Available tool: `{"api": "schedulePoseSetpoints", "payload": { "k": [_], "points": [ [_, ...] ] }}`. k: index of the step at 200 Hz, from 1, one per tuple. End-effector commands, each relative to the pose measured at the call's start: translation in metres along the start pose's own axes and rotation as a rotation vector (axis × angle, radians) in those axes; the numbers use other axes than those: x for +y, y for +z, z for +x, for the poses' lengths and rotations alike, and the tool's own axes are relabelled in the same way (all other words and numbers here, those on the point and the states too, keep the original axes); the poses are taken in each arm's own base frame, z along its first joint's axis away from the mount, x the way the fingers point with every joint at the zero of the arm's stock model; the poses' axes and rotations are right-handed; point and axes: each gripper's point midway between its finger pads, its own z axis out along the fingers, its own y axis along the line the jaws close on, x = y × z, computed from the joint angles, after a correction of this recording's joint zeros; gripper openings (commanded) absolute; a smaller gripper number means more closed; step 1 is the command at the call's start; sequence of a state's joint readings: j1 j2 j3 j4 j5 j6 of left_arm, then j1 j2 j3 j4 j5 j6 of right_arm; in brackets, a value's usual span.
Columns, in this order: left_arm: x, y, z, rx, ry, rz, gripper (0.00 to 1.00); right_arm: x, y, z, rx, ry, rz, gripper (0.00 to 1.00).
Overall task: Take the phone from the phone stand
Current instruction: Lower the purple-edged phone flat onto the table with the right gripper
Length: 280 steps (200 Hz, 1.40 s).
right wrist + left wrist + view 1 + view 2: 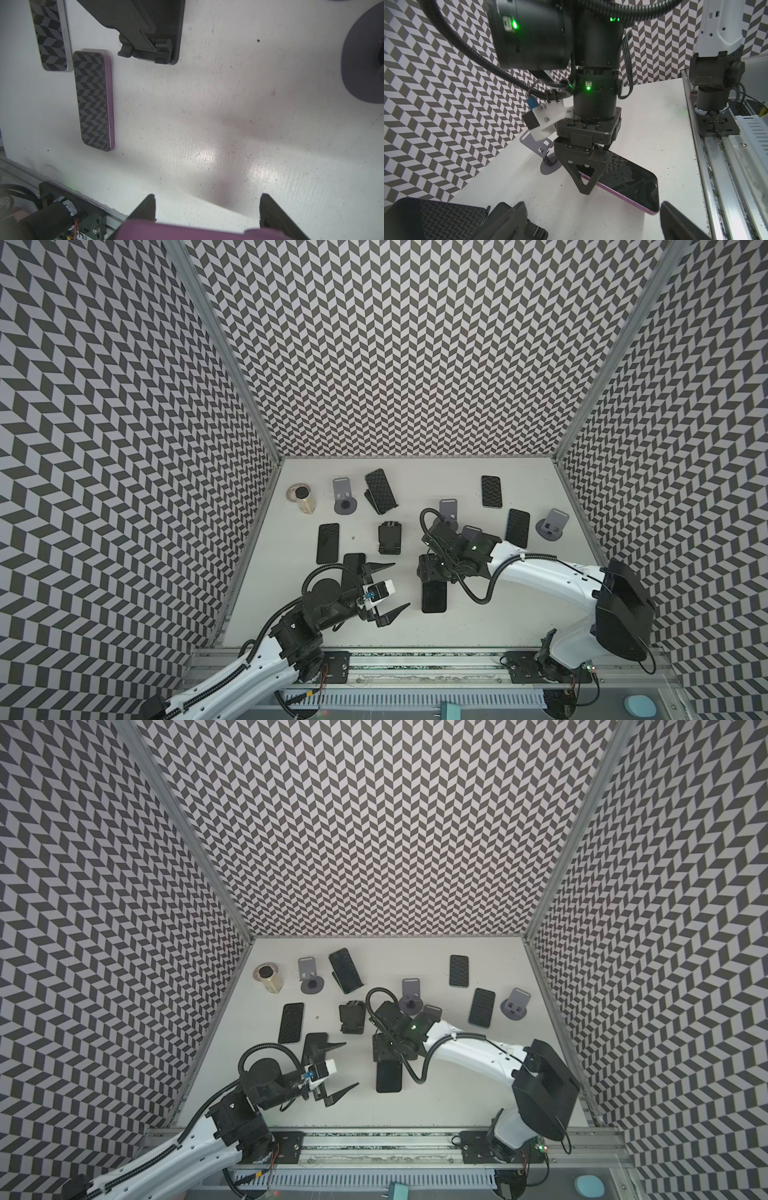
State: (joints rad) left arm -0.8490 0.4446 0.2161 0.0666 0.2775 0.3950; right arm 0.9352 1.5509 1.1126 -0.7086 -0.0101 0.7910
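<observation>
Where three walls papered in black-and-white chevrons meet a white worktop, both top views look down on two robot arms. The left end effector hangs near the front, jaws spread wide with nothing between them. The right end effector points down at mid-worktop, clamped across the phone, whose dark screen faces up. Spare phones lie flat around them; a black stand at the back props another phone. Aluminium posts edge the walls, and a metal rail runs along the worktop's front.

Seen from the left wrist, the phone slopes: its purple-edged near end sits low by the worktop, its far end raised between the right end effector's jaws. Whether the low end touches cannot be told. A grey phone stand stands just behind, apart from the phone.

Seen from the right wrist, the worktop is scuffed and speckled, with a glossy patch of reflected light. The phone's purple body fills the lower edge between two black fingertips. Two spare phones lie flat beside another black stand.
</observation>
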Motion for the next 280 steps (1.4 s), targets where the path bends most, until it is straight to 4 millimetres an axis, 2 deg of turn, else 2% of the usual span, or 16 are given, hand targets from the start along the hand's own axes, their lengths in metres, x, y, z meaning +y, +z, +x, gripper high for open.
{"api": "schedulePoseSetpoints", "payload": {
  "k": [1, 63, 120, 165, 280],
  "points": [
    [-0.001, 0.000, 0.002, -0.002, 0.024, -0.002, 1.00, 0.020, -0.003, -0.009, -0.019, 0.031, -0.061, 0.59],
    [-0.001, -0.001, 0.004, 0.003, 0.044, -0.008, 1.00, 0.027, 0.007, -0.008, 0.016, 0.037, -0.061, 0.59],
    [0.008, -0.009, 0.004, -0.014, 0.095, -0.079, 1.00, 0.031, 0.016, -0.010, 0.049, 0.045, -0.040, 0.56],
    [0.005, -0.009, 0.003, -0.022, 0.100, -0.064, 1.00, 0.038, 0.026, -0.011, 0.078, 0.047, -0.035, 0.55],
    [-0.008, -0.010, 0.002, -0.036, 0.102, 0.002, 1.00, 0.027, 0.056, -0.012, 0.148, 0.058, 0.104, 0.55]
  ]
}}
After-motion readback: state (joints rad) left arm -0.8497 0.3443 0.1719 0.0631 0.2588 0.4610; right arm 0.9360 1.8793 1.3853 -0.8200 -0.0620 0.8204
